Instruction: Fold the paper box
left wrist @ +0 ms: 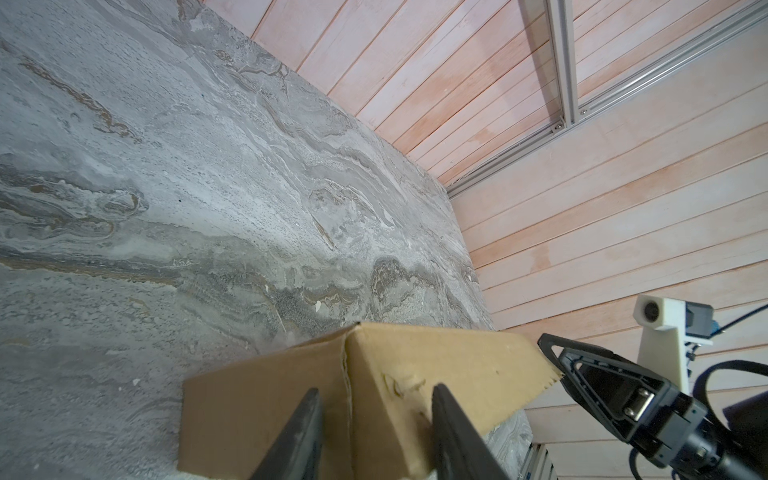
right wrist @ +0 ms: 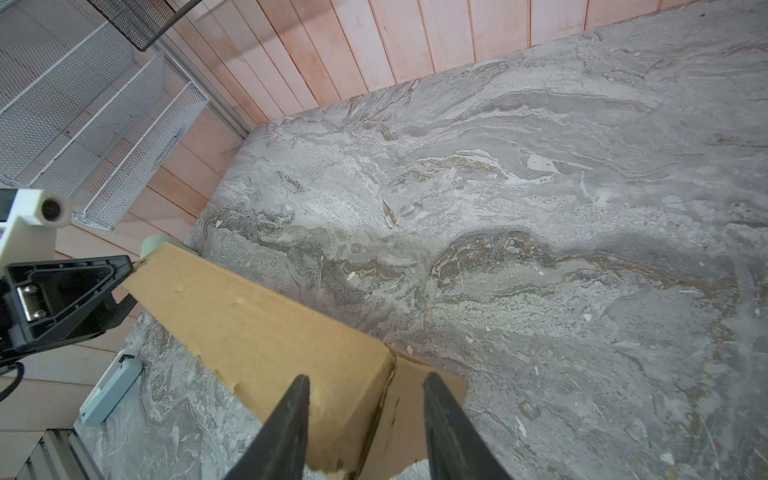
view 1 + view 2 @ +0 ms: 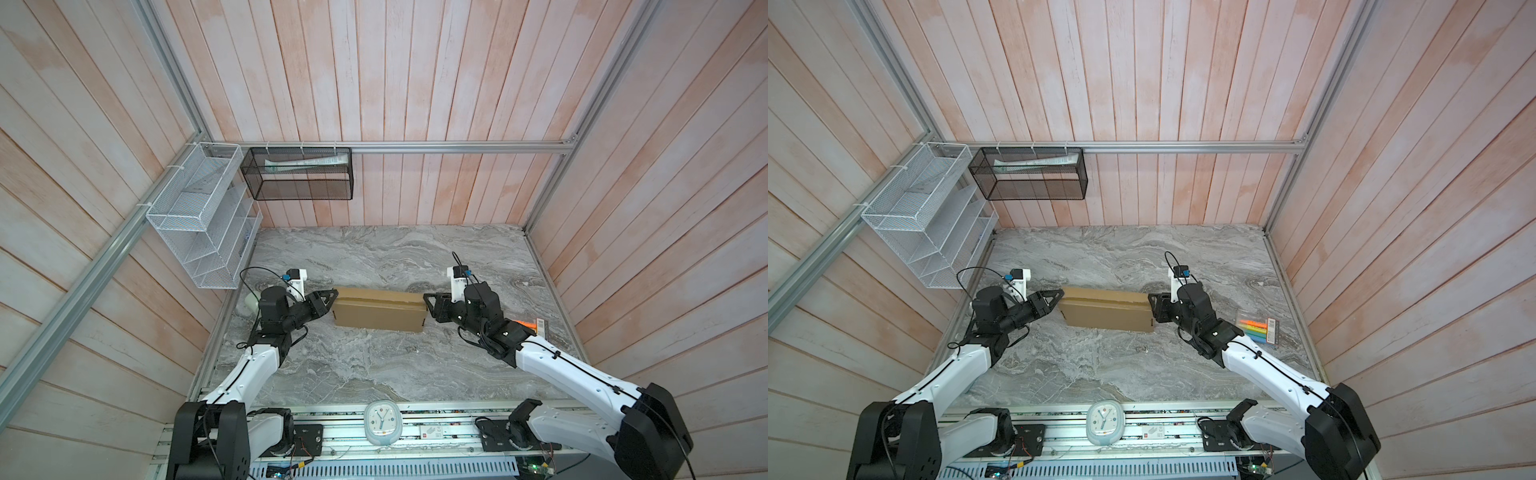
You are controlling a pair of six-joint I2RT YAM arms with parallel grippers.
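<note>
At the middle of the grey marbled counter (image 3: 374,365), the left end effector (image 1: 376,390) and the right end effector (image 2: 366,376) each meet one short end of the plain brown corrugated paper box (image 3: 378,311). Their jaws stand parted astride a folded corner edge, but I cannot tell whether either actually pinches the cardboard. Taking both ends at once probably steadies the box, which rests on the counter looking already closed up, so its ends can be pressed home. The wrist views show those corner edges and a ragged cut rim. Both top views alone show the symmetric hold, and a top view shows a clear pack of coloured markers (image 3: 1258,326) beside the right arm.
</note>
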